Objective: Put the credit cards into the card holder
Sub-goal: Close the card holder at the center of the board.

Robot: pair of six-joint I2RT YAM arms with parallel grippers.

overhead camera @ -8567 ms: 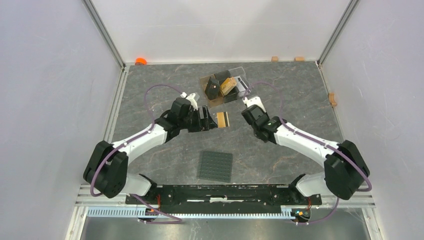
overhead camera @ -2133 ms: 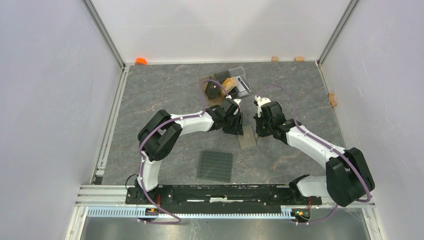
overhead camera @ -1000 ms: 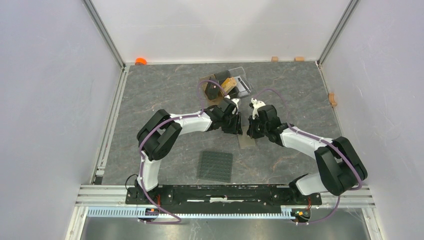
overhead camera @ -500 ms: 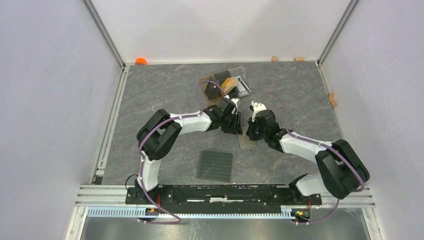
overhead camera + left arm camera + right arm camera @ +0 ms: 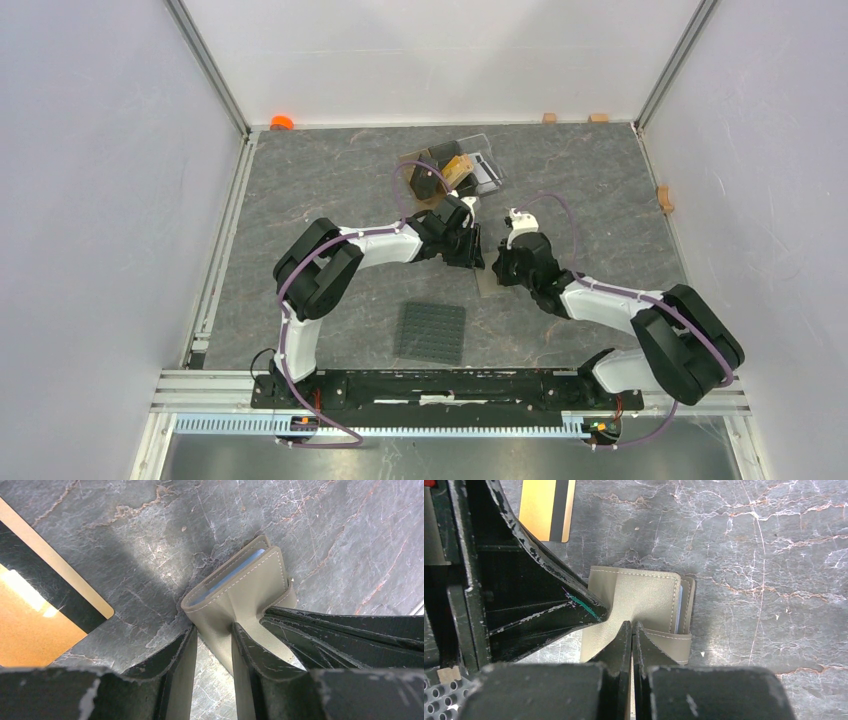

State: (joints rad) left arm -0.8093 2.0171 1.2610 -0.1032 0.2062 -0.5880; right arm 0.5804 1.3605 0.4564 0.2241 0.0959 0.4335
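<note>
The olive-taupe card holder (image 5: 240,587) lies folded on the table, a bluish pocket edge showing at its open side. My left gripper (image 5: 212,630) is shut on one of its edges. My right gripper (image 5: 631,625) is shut with nothing between its fingers. Its tips rest on the card holder (image 5: 639,597) beside the snap tab. In the top view the left gripper (image 5: 473,254) and the right gripper (image 5: 497,268) meet over the card holder (image 5: 486,285). One of the credit cards, gold-orange with a black stripe (image 5: 35,630), lies flat beside the left gripper. It also shows in the right wrist view as the gold card (image 5: 548,510).
A clear stand (image 5: 455,170) at the back holds a black card (image 5: 424,181) and a gold card (image 5: 459,167). A dark grey studded mat (image 5: 431,332) lies near the front. An orange object (image 5: 281,122) and small wooden blocks (image 5: 549,117) sit along the far edge.
The right arm has folded in, and its shut gripper has slid a little toward the near side over the card holder. The left arm has moved across and down to the card holder.
</note>
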